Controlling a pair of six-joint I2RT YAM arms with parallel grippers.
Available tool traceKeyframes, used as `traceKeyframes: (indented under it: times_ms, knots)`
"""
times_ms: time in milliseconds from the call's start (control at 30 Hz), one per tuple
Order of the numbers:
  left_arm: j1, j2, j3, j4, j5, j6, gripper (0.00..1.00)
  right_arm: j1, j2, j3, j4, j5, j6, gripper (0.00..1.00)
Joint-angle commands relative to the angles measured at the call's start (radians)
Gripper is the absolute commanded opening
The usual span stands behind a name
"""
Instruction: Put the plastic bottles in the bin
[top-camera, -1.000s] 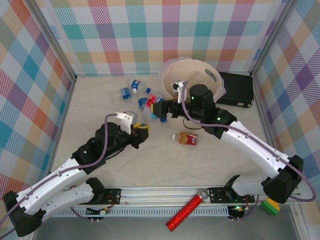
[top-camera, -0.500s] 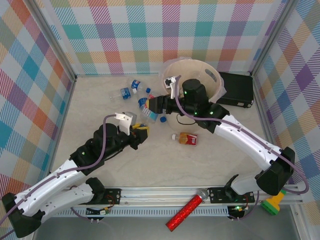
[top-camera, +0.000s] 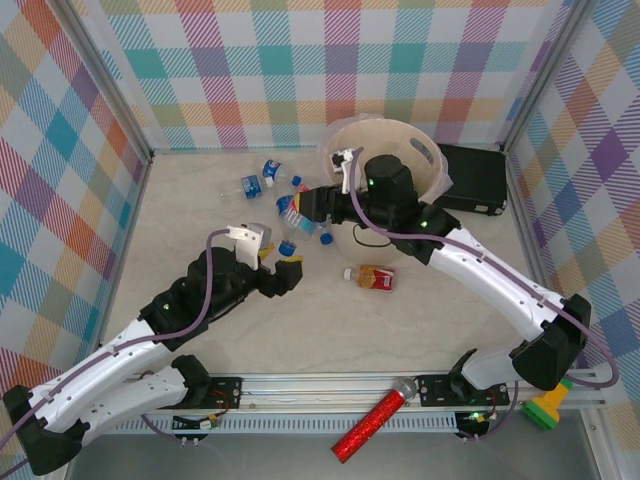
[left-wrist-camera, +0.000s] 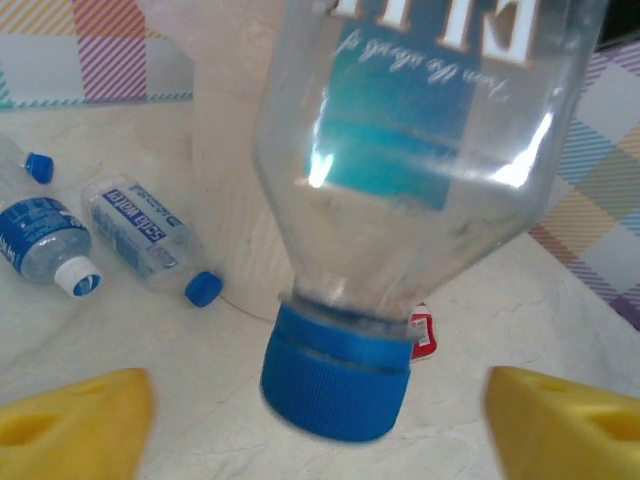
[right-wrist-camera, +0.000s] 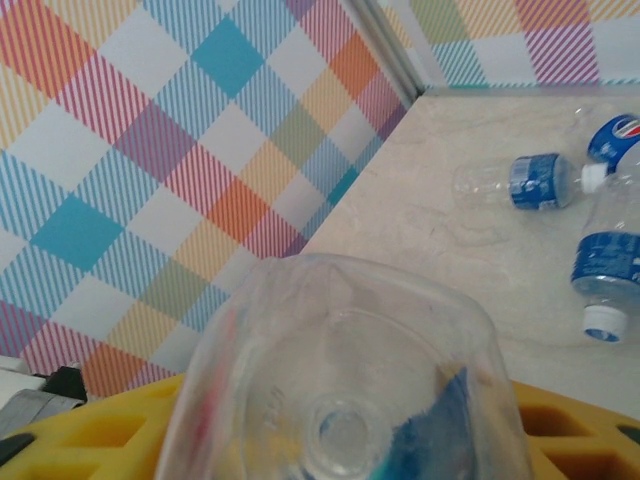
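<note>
**Now: right gripper clamped on a bottle, left gripper open beneath it**

Your right gripper (top-camera: 303, 208) is closed on a clear bottle (top-camera: 290, 228) with a blue label and holds it cap-down. In the right wrist view the bottle's round base sits squeezed between the yellow pads (right-wrist-camera: 575, 425). Your left gripper (top-camera: 278, 264) sits just below that bottle with its jaws apart. In the left wrist view the yellow fingertips (left-wrist-camera: 75, 420) stand wide on either side of the blue cap (left-wrist-camera: 335, 385) and touch nothing. The cap clears the table (top-camera: 200, 230).

The bin (top-camera: 400, 122) stands close behind your right gripper, just past its wrist on the far-right side. Several loose bottles (top-camera: 247, 185) lie on their sides beyond your left gripper and to the left of the right one. A red-labelled bottle (top-camera: 372, 277) lies on its side to the right of your left gripper, under the right arm and apart from the held bottle.
</note>
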Motion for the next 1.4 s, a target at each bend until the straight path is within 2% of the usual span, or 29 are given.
traceKeyframes:
  times_ms: [0,67,233,433,533,633,967,1233,1300,1367]
  knots:
    - [-0.010,0.019,0.069,-0.006,-0.026,-0.004,0.95,0.002,-0.031,0.092,-0.048,0.091,-0.070,0.57]
    - [-0.010,0.046,0.103,-0.013,-0.027,0.000,1.00,-0.007,-0.029,0.135,-0.086,0.143,-0.101,0.56]
    - [-0.009,0.118,0.187,-0.034,-0.072,0.023,1.00,-0.088,-0.022,0.213,-0.136,0.174,-0.136,0.56]
    - [-0.006,0.169,0.254,0.006,-0.192,0.071,1.00,-0.234,0.021,0.335,-0.198,0.159,-0.191,0.56]
    - [0.007,0.209,0.277,0.026,-0.235,0.082,1.00,-0.281,0.052,0.382,-0.218,0.227,-0.237,0.56]
    - [0.025,0.249,0.297,0.028,-0.241,0.079,1.00,-0.300,0.092,0.413,-0.217,0.321,-0.308,0.56]
    - [0.089,0.284,0.286,0.019,-0.215,0.045,1.00,-0.324,0.258,0.463,-0.148,0.464,-0.465,0.57]
    - [0.123,0.232,0.243,-0.022,-0.198,0.036,1.00,-0.324,0.368,0.509,-0.158,0.517,-0.467,0.58]
    - [0.130,0.225,0.237,-0.031,-0.192,0.033,1.00,-0.324,0.379,0.512,-0.162,0.531,-0.467,0.61]
    - [0.135,0.223,0.234,-0.045,-0.197,0.033,1.00,-0.324,0.377,0.510,-0.170,0.527,-0.466,0.71]
